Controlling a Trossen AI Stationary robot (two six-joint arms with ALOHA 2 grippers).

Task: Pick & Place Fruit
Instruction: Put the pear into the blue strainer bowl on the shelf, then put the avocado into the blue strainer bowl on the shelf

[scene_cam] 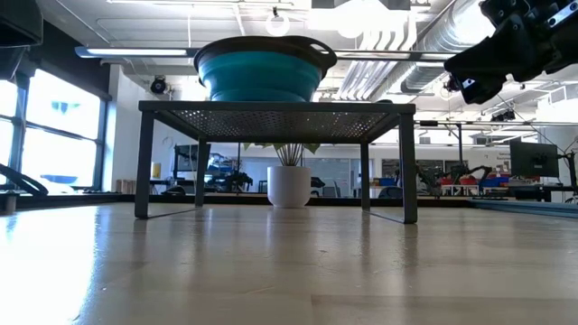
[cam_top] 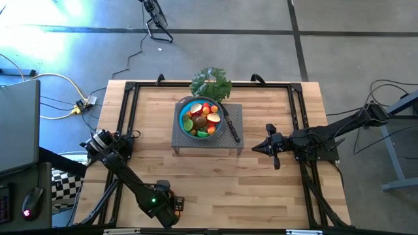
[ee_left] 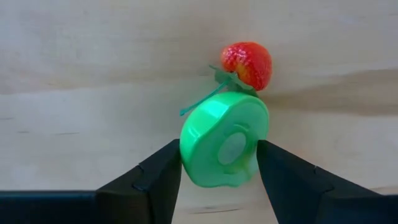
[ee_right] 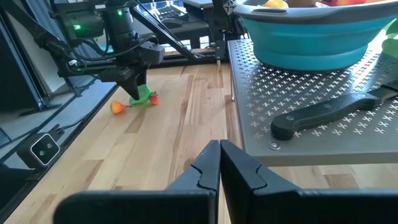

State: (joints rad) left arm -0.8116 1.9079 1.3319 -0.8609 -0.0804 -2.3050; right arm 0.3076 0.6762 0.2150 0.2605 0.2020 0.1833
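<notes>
Two loose fruits lie on the wooden table (cam_top: 215,176) close to its near edge, toward the left corner: a green apple slice (ee_left: 225,140) and a strawberry (ee_left: 247,64) touching or just behind it. The right wrist view shows a third small orange piece (ee_right: 118,107) just beside them; too small to identify. Remaining fruit is heaped in the blue bowl (cam_top: 185,110), which stands on a perforated grey stand (cam_top: 234,138) near the far edge, mid-table, with a black-handled knife (ee_right: 329,112) beside the bowl and a leafy green bunch (cam_top: 211,83) behind it.

Left gripper (ee_left: 219,163): down at the table, fingers either side of the green apple slice, both pads at or almost at its rim. Cannot tell whether the pinch is firm; no lift is visible.

Right gripper (ee_right: 219,163): fingers together, empty, hovering above the table to the right of the stand.

Handling judgement: the slice looks like hollow moulded plastic, so light, rigid and glossy, hence likely slippery. It lies flat face up, with fingers across its rim; hold low and centred so it cannot pivot or squirt out. Little squeeze should suffice. The strawberry sits close enough to be nudged during the lift.
</notes>
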